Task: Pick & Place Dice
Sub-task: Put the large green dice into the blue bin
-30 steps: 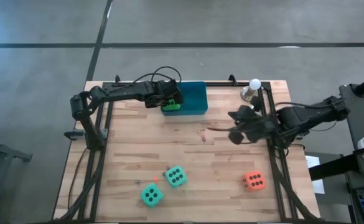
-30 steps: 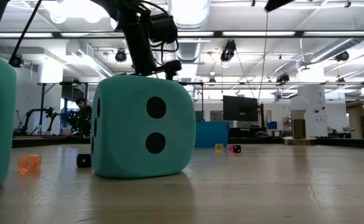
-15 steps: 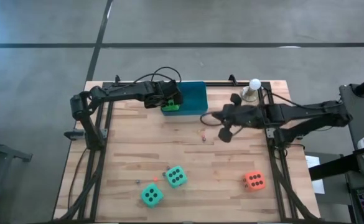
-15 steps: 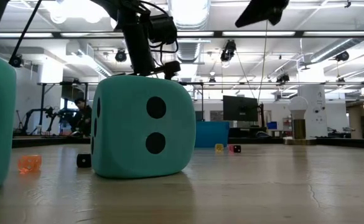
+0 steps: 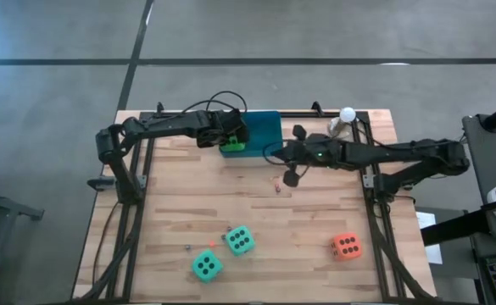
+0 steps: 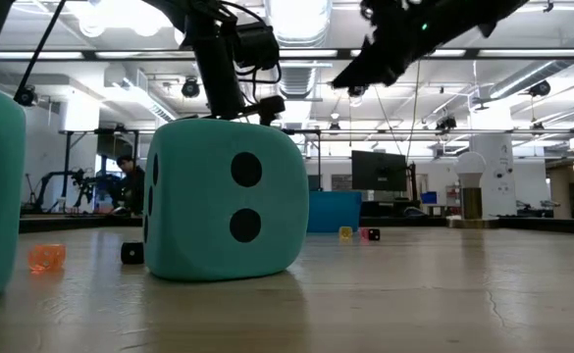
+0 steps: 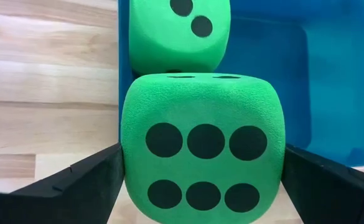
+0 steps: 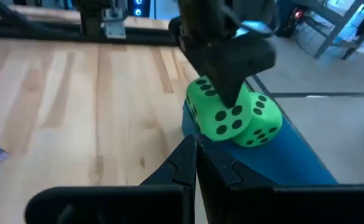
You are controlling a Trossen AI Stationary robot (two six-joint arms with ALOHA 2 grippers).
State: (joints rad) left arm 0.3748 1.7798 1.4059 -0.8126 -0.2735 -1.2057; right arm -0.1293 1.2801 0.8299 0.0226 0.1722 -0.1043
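Two bright green dice sit at the left end of the blue tray [image 5: 269, 135]. The nearer die [image 7: 203, 155] stands between the fingers of my left gripper [image 7: 203, 186], which is open and tilted down over it. The second die [image 7: 178, 37] lies just behind it. My right gripper [image 8: 196, 155] is shut and empty. It reaches level from the table's right, its tips by the tray's near right corner [image 5: 270, 155]. Two teal dice [image 5: 240, 241] [image 5: 206, 266] and an orange-red die [image 5: 345, 246] rest on the table near its front edge. My left gripper's fingers [image 7: 110, 171] stand along two opposite sides of the nearer green die, its six-pip face [image 7: 203, 168] toward the wrist. They come from above, slanting down from the table's left. I cannot tell whether they touch the die's sides.
A small white ball on a metal stand [image 5: 347, 115] is at the far right, close behind my right arm. Tiny dice lie mid-table [image 5: 277, 183]. In the low view a teal die [image 6: 223, 201] fills the foreground. Bare wood lies between the tray and the front dice.
My right gripper has swung from the table's right edge toward the blue tray, coming lower and stretching out leftward while turning more level. It has stayed shut. The dice have not moved.
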